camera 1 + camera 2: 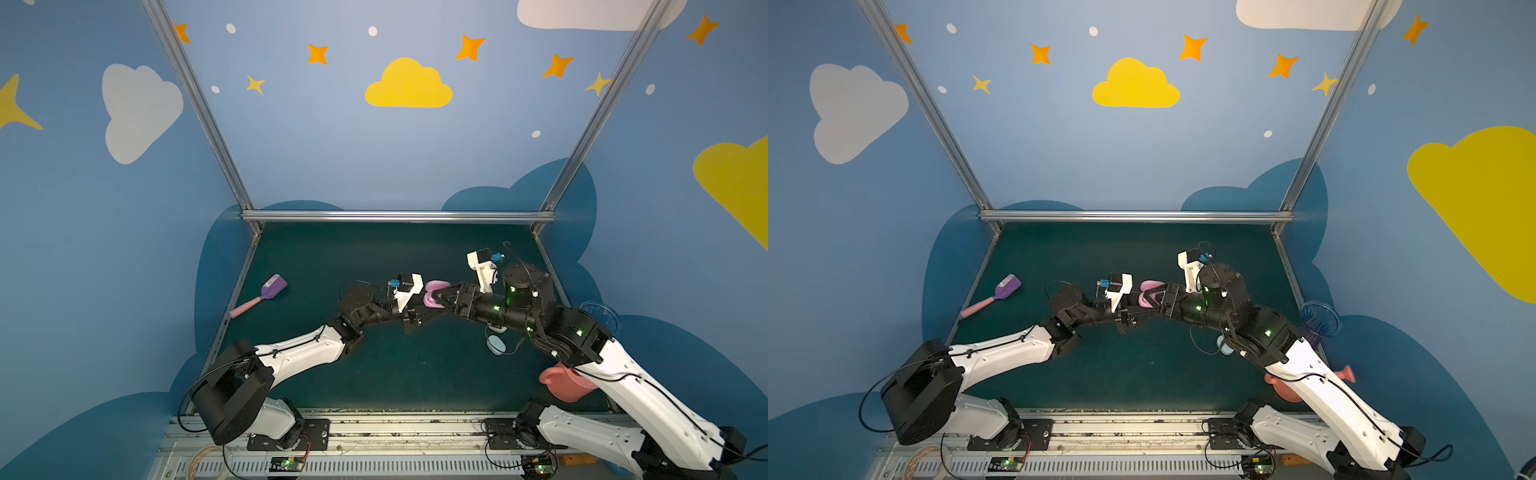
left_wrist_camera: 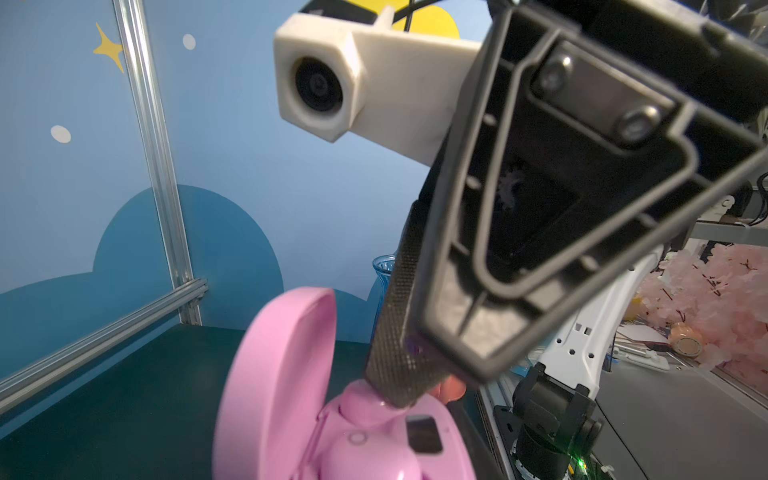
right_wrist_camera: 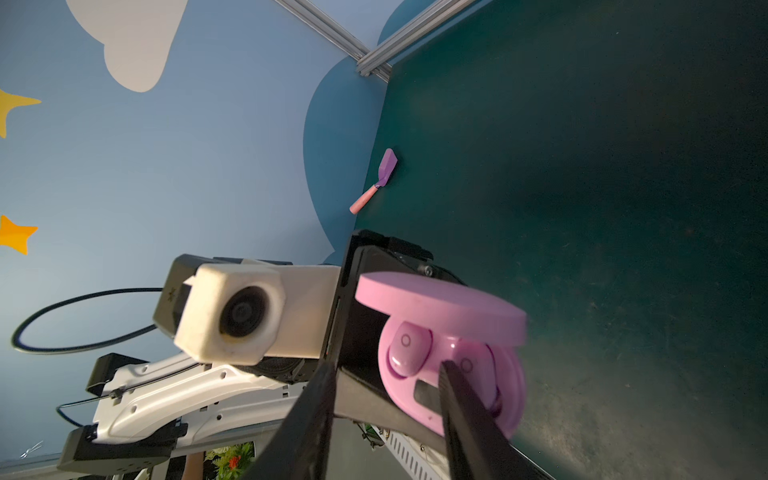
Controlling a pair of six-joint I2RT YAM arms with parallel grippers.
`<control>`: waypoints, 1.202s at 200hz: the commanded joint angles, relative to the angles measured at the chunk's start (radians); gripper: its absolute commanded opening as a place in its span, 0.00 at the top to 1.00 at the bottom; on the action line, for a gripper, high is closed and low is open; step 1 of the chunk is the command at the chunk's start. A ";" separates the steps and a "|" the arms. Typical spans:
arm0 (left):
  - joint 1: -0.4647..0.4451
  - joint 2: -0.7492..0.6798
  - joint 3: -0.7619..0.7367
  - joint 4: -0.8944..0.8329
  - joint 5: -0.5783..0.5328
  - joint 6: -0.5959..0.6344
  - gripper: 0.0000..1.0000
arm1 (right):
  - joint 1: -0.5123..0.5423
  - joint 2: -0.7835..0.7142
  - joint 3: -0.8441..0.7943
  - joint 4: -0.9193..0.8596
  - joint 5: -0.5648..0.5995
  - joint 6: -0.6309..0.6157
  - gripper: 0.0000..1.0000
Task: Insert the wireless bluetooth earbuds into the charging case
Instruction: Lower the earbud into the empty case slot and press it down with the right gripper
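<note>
— Looking close in first, what could go wrong here?

— The pink charging case [image 3: 401,395] hangs in mid-air, clamped in the left jaws. Its lid [image 3: 440,309] is up and its open face is turned toward the right arm. One pink earbud [image 3: 405,347] sits in its well. The second earbud [image 3: 473,361] lies in the neighbouring well, with one tip of the right jaws touching it or just beside it. I cannot tell whether it is fully seated. The right jaws stand apart, holding nothing. If that tip drags on the way out, I judge the bud could tip out and drop to the surface [image 1: 374,257], since the case faces sideways. A nudge against the lid could also twist the case in its grip.

— And the arms?

— In both top views the left arm [image 1: 299,353] reaches in low from the left and the right arm [image 1: 636,386] from the right, wrist bent. They meet above the middle of the surface. Under the right arm lies a pale blue case [image 1: 495,345], and farther off to the left a purple scoop [image 1: 274,286].
</note>
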 commanded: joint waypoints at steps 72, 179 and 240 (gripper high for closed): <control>-0.001 -0.053 -0.010 0.014 0.012 0.011 0.92 | -0.071 0.224 0.381 -0.306 0.044 -0.245 0.55; 0.001 -0.082 -0.016 -0.018 0.003 0.035 0.92 | 0.046 0.175 0.256 -0.316 0.030 -0.173 0.64; -0.001 -0.115 -0.009 -0.115 0.002 0.083 0.91 | 0.078 0.215 0.355 -0.450 0.172 -0.157 0.41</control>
